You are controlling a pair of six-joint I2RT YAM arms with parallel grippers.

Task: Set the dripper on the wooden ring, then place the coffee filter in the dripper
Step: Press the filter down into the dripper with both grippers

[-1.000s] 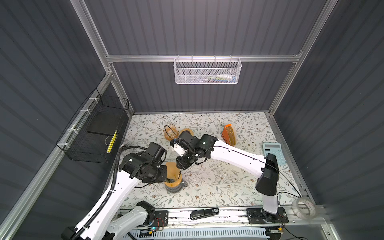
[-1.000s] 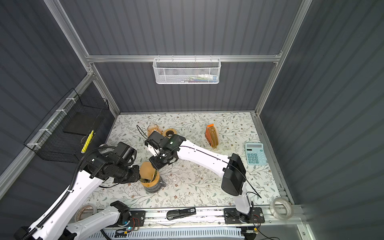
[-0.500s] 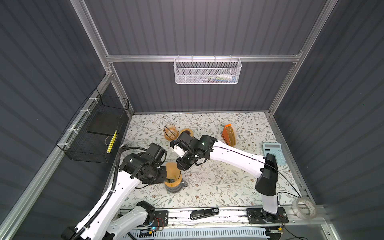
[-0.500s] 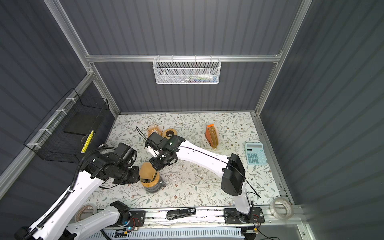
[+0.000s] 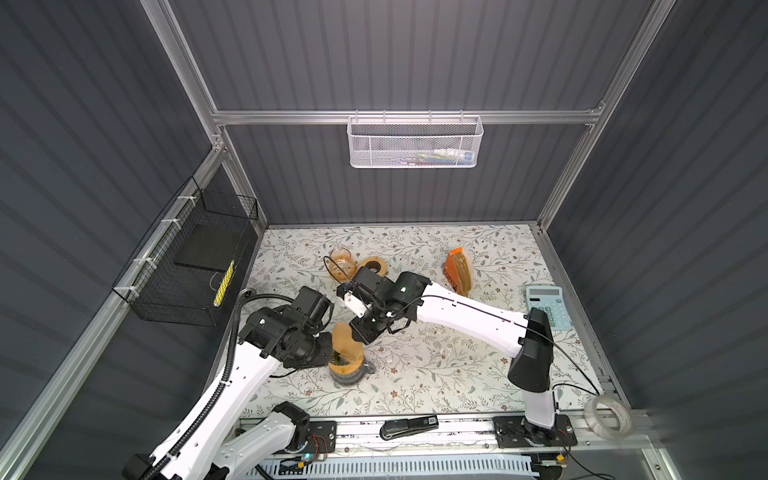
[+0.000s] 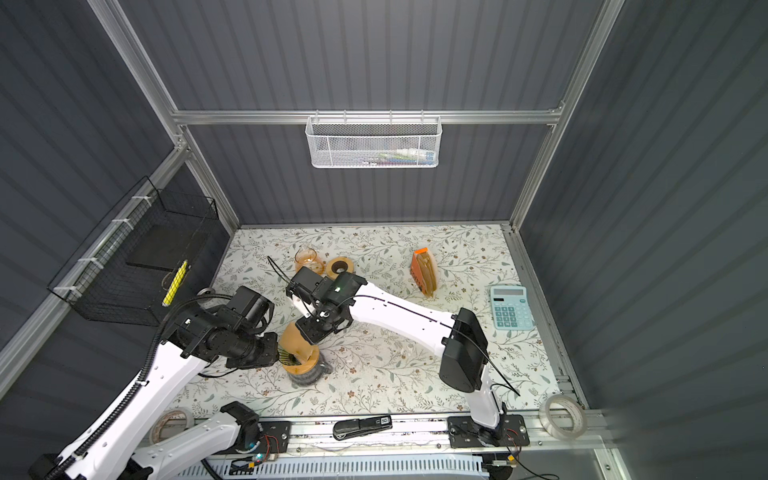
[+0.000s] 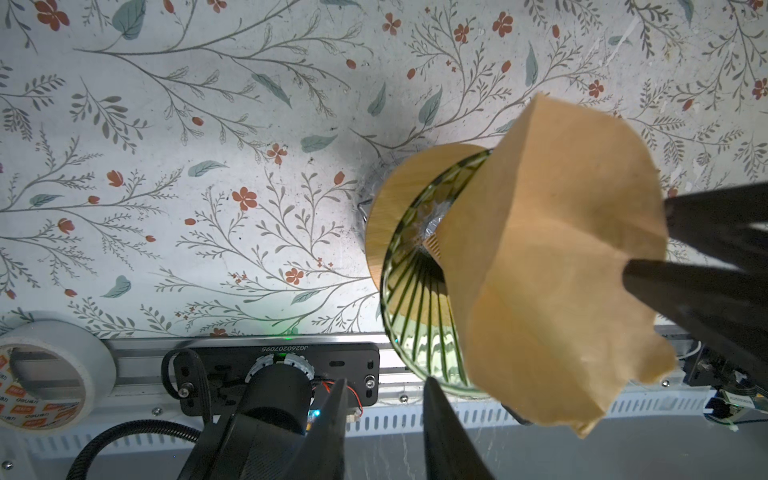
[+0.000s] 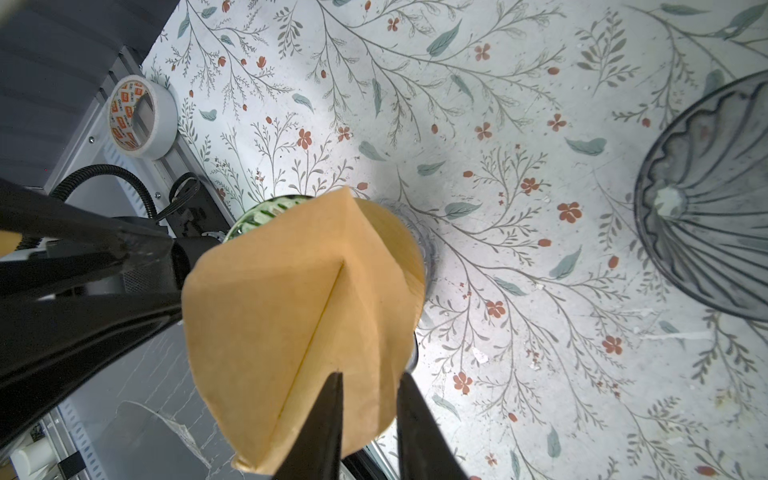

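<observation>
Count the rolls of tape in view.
3: a brown tape roll at the back; a clear tape roll at the front rail's right end; a white tape roll at its left end. More may be hidden.

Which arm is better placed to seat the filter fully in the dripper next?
Right. The right gripper pinches the coffee filter, whose lower end is inside the dripper, so it probably only needs to lower and release. The left gripper sits at the dripper's rim, better suited to steadying it.
</observation>
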